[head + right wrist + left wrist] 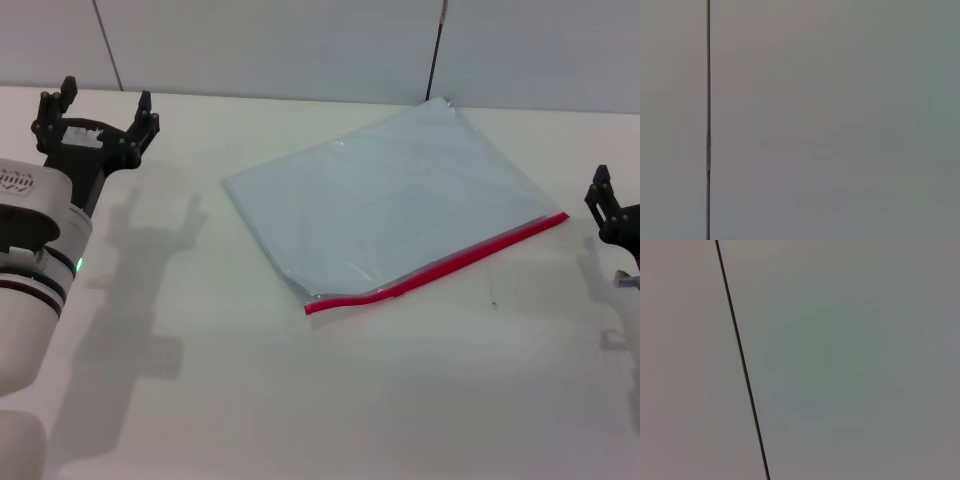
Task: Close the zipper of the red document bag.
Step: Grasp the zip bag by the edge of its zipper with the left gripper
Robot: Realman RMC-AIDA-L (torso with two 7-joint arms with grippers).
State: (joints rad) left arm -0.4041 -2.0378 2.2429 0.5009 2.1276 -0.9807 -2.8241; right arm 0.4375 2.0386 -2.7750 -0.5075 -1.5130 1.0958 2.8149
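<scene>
A white table (300, 400) runs back to a pale panelled wall (300, 40) split by dark seams; both wrist views show only that wall. At far left the left gripper (97, 105) is raised above the table with its fingers spread wide and nothing between them. One red document bag (390, 195) lies flat at the centre, turned at an angle, well apart from both grippers. Its single zipper (440, 266) runs along the near edge, its long axis rising from near-left to far-right. At the right edge the right gripper (612, 215) is only partly in view, but its fingers are open. The zipper's right end lies nearer that arm, which looks better placed to reach it.
</scene>
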